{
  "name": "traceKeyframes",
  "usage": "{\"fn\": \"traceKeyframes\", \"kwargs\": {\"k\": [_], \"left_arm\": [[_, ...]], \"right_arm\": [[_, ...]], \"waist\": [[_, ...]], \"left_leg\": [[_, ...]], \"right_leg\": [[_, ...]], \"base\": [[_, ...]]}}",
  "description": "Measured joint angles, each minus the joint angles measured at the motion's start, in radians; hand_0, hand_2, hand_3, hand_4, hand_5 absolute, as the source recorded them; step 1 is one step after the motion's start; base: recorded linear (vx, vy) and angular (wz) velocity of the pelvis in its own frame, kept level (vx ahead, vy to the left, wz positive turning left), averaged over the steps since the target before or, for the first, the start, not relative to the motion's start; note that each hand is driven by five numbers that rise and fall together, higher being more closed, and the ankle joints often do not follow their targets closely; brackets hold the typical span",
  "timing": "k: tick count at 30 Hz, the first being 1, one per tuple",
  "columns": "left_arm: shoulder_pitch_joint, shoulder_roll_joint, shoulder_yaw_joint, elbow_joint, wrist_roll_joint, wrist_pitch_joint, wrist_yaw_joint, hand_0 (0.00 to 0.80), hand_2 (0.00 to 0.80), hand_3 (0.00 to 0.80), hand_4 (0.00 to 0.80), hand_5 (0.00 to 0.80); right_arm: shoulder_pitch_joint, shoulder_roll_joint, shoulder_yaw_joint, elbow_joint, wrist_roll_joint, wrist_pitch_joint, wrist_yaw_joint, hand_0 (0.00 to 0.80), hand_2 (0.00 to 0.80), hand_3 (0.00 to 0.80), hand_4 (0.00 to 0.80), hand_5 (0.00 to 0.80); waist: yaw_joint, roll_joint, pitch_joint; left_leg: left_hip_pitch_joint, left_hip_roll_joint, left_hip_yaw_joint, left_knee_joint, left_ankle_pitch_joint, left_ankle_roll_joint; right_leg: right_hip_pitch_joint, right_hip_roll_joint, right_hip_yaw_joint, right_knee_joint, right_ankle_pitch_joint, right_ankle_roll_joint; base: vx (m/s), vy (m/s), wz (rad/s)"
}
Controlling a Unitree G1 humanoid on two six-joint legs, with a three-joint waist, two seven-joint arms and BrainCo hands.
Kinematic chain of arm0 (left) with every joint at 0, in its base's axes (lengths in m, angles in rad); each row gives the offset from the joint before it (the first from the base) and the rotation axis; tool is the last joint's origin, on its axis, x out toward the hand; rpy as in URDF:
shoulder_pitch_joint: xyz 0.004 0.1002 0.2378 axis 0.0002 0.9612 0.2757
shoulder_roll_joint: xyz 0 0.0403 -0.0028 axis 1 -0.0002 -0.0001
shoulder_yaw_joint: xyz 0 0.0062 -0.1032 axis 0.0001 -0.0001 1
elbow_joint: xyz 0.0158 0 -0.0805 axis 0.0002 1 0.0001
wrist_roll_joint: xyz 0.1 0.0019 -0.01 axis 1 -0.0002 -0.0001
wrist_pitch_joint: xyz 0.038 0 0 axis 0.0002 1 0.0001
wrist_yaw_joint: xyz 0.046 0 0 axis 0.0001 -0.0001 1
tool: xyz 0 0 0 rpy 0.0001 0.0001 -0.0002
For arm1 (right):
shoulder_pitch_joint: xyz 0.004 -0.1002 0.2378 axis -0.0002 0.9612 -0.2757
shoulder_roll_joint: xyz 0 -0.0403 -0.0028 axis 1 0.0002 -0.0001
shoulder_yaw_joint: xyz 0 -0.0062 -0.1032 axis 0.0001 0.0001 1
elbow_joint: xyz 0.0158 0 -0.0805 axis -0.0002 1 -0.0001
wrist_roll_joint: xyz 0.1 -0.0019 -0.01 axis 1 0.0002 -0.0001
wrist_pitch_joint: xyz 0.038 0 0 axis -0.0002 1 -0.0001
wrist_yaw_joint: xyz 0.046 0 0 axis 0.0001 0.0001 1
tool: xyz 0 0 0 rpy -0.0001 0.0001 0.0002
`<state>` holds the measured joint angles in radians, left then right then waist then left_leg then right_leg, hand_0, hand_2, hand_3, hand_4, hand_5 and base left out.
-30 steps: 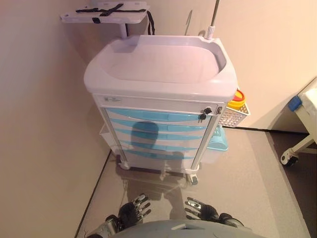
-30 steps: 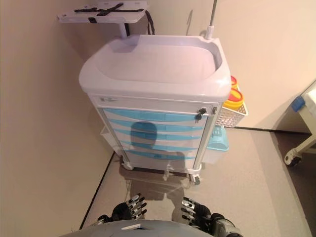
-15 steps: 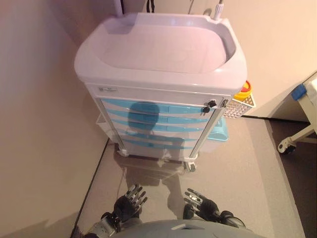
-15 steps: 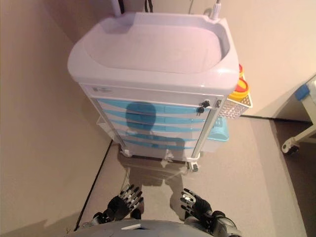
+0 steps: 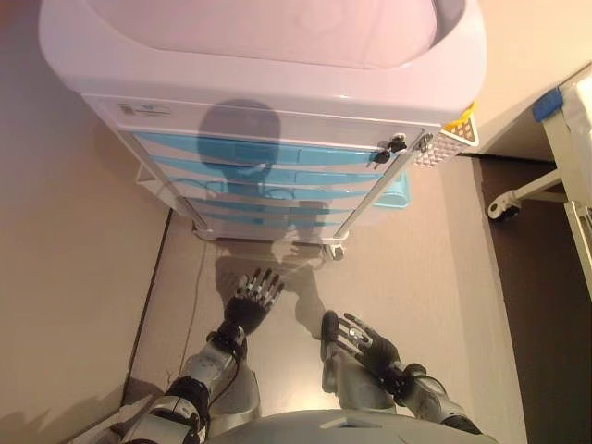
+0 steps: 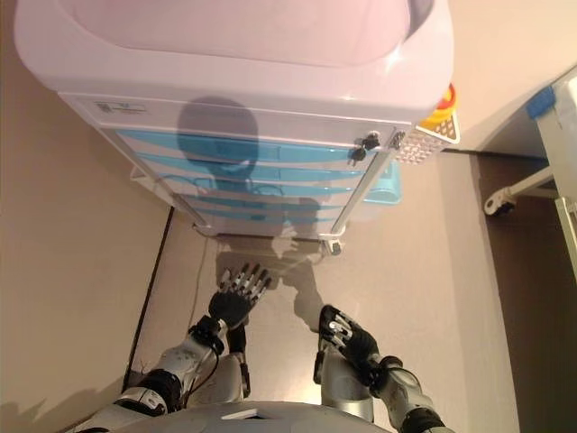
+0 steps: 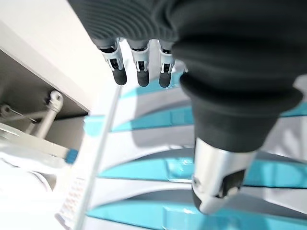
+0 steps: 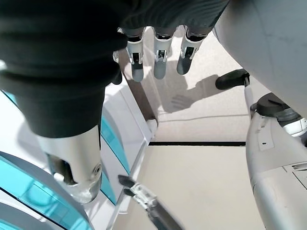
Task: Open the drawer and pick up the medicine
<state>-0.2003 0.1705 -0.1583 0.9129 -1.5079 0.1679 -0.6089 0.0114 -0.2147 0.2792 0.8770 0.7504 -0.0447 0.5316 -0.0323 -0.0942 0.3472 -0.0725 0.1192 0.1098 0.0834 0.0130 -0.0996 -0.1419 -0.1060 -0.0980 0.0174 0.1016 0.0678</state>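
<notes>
A white medical cart (image 5: 268, 88) stands ahead with several closed blue drawers (image 5: 268, 153) stacked on its front. A lock with keys (image 5: 387, 150) sits at the top drawer's right end. No medicine shows. My left hand (image 5: 252, 298) is low, in front of the cart's base, fingers straight and empty. My right hand (image 5: 365, 344) is lower and to the right, fingers relaxed and empty. The left wrist view shows the blue drawer fronts (image 7: 144, 167) past my fingers (image 7: 139, 67).
A wall runs close on the left. A mesh basket with a yellow container (image 5: 455, 129) hangs on the cart's right side, a blue bin (image 5: 396, 190) below it. A wheeled bed frame (image 5: 532, 190) stands at the right. The cart's castor (image 5: 337, 251) rests on the grey floor.
The camera has moved closer to the cart and tilted down. The right hand has barely moved, the left one has come forward towards the cart's base.
</notes>
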Motion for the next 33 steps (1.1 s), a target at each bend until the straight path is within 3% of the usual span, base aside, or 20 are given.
{"fn": "traceKeyframes", "kwargs": {"k": [7, 13, 17, 26, 33], "left_arm": [[-0.093, 0.022, 0.022, -0.026, -0.067, -0.045, 0.01, 0.0, 0.0, 0.0, 0.0, 0.0], [-0.208, 0.097, 0.057, -0.026, -0.112, -0.062, 0.032, 0.0, 0.0, 0.0, 0.0, 0.0], [-0.28, 0.14, 0.087, -0.026, -0.146, -0.062, 0.035, 0.0, 0.0, 0.0, 0.0, 0.0], [-0.364, 0.226, 0.084, -0.022, -0.19, -0.061, 0.075, 0.0, 0.0, 0.0, 0.0, 0.0], [-0.401, 0.259, 0.083, -0.003, -0.191, -0.061, 0.115, 0.0, 0.0, 0.0, 0.0, 0.0]], "right_arm": [[-0.012, 0.006, 0.012, -0.036, 0.025, 0.022, 0.0, 0.0, 0.0, 0.0, 0.0, 0.0], [-0.02, 0.028, 0.023, -0.047, 0.037, 0.022, 0.001, 0.0, 0.0, 0.0, 0.0, 0.0], [-0.019, 0.032, 0.054, -0.059, 0.056, 0.022, 0.002, 0.0, 0.0, 0.0, 0.0, 0.0], [-0.02, 0.043, 0.091, -0.064, 0.077, 0.017, 0.023, 0.0, 0.0, 0.0, 0.0, 0.0], [-0.019, 0.044, 0.117, -0.062, 0.096, 0.004, 0.036, 0.0, 0.0, 0.0, 0.0, 0.0]], "waist": [[-0.029, -0.061, 0.037], [-0.037, -0.103, 0.056], [-0.042, -0.122, 0.058], [-0.054, -0.167, 0.051], [-0.056, -0.181, 0.052]], "left_leg": [[-0.063, 0.011, 0.007, 0.106, -0.05, 0.001], [-0.136, 0.041, -0.002, 0.222, -0.11, -0.006], [-0.158, 0.054, -0.003, 0.272, -0.14, -0.006], [-0.216, 0.071, -0.016, 0.353, -0.181, -0.002], [-0.225, 0.072, -0.024, 0.367, -0.184, -0.002]], "right_leg": [[-0.028, 0.008, 0.024, 0.017, 0.001, 0.0], [-0.047, 0.034, 0.041, 0.018, 0.008, -0.009], [-0.047, 0.046, 0.066, 0.018, 0.011, -0.009], [-0.064, 0.058, 0.068, 0.018, 0.014, -0.004], [-0.063, 0.059, 0.065, 0.019, 0.015, -0.003]], "base": [[-0.02, -0.063, -0.06], [-0.018, -0.081, -0.05], [-0.01, -0.063, -0.04], [-0.005, -0.049, -0.01], [0.007, -0.016, 0.0]]}}
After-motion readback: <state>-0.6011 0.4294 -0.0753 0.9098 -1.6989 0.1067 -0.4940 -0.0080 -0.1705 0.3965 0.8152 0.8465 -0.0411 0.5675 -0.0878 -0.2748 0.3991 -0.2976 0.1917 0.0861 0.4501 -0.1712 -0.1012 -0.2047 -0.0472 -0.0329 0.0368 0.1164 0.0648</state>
